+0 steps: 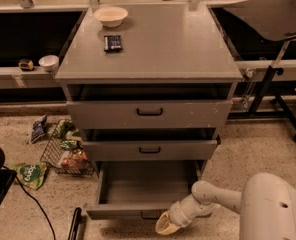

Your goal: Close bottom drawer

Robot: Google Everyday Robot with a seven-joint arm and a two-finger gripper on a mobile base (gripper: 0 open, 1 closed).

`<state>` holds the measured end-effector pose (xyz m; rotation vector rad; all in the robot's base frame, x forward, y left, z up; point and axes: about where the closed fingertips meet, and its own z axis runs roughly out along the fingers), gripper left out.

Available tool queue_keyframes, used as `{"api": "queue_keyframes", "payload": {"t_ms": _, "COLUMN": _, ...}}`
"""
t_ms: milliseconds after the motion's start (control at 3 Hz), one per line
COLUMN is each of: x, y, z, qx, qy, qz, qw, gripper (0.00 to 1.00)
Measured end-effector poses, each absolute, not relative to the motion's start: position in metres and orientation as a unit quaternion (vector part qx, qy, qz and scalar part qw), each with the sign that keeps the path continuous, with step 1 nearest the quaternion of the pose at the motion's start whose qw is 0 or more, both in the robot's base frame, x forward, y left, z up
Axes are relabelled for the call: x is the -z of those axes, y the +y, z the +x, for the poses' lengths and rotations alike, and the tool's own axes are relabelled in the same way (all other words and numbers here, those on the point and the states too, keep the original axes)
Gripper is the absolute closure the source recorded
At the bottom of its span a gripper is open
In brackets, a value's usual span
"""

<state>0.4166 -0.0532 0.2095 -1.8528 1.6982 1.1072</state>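
Note:
The bottom drawer (138, 186) of the grey cabinet (148, 49) is pulled far out, showing its empty shallow tray. Its low front panel (123, 211) carries a small black handle (150, 215) near the lower edge of the camera view. My gripper (167, 225) is at the end of the white arm (213, 199), low down just right of the handle, in front of the drawer's front panel. The top drawer (149, 113) and middle drawer (149, 149) stand slightly out.
A bowl (110, 15) and a small dark object (112, 42) lie on the cabinet top. A wire basket (68, 156) with packets and loose snack bags (30, 174) lie on the floor to the left. A black cable (33, 204) runs there too. A black stand (273, 84) is at right.

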Motion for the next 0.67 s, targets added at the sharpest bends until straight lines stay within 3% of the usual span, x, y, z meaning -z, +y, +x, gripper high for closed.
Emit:
{"api": "queue_keyframes", "payload": {"t_ms": 333, "x": -0.198, "y": -0.066, "z": 0.433, "qx": -0.393, "qy": 0.605, "qz": -0.659, "qw": 0.211, "gripper": 1.00}}
{"api": "queue_keyframes", "payload": {"t_ms": 667, "x": -0.188, "y": -0.077, "z": 0.449, "qx": -0.385, "qy": 0.616, "qz": -0.652, "qw": 0.216, "gripper": 0.82}}
